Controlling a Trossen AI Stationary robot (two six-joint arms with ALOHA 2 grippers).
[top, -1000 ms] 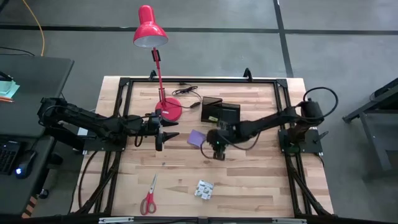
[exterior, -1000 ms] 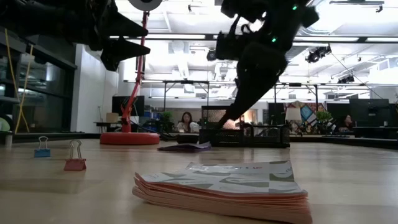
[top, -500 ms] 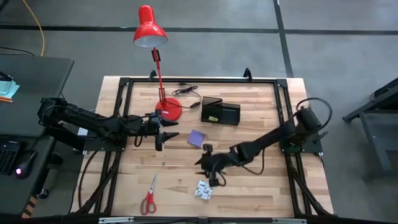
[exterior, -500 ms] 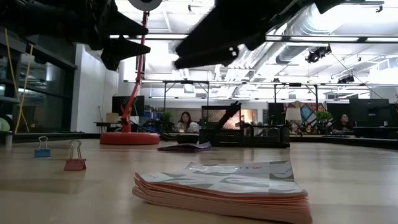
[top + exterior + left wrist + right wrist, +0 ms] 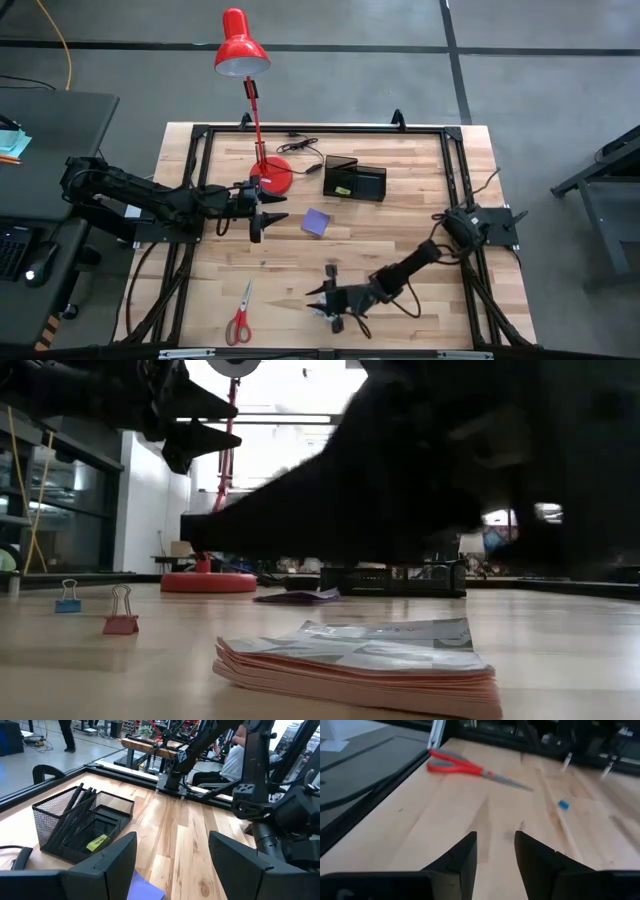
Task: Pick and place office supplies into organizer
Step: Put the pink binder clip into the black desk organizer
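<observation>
My right gripper (image 5: pixel 324 300) hangs low near the table's near edge, over the white-blue packet (image 5: pixel 360 660), which lies flat on the wood. It covers most of the packet in the high view. Its fingers (image 5: pixel 465 855) stand a little apart with nothing between them. The red-handled scissors (image 5: pixel 238 320) lie to its left. The purple notepad (image 5: pixel 317 222) lies mid-table. The black organizer (image 5: pixel 355 180) holds pens and a yellow piece (image 5: pixel 97 841). My left gripper (image 5: pixel 262 215) waits open beside the lamp base.
The red lamp (image 5: pixel 272 175) stands left of the organizer, with a cable behind it. Two binder clips (image 5: pixel 120 622) stand on the table left of the packet. A small blue piece (image 5: pixel 563 804) lies past the scissors. A black frame rail runs around the table's edges.
My right gripper has swung from beside the organizer and notepad toward the table's near edge. It has tipped from pointing steeply down to nearly level, and now hangs over the packet. Nothing on the table has moved.
</observation>
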